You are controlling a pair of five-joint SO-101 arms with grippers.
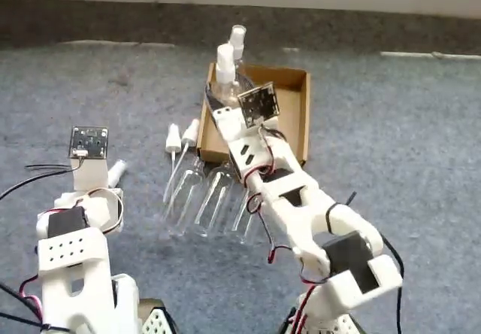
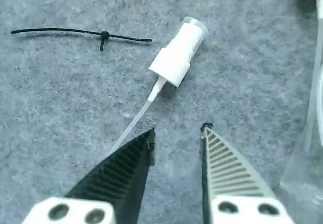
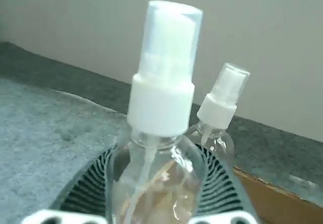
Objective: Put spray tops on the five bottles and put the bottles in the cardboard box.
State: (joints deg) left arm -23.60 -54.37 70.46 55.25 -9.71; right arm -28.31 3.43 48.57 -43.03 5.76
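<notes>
Right claw [image 3: 159, 171] gripping one bottle [image 3: 162, 100], five total

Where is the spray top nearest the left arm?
In the left wrist view the spray top lies ahead of the left gripper, near a black cable tie.

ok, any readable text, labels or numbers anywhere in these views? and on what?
No readable text in any view.
bottle, spray top, cardboard box: plain, no print visible.
circuit board: any markings too small to read.
</notes>
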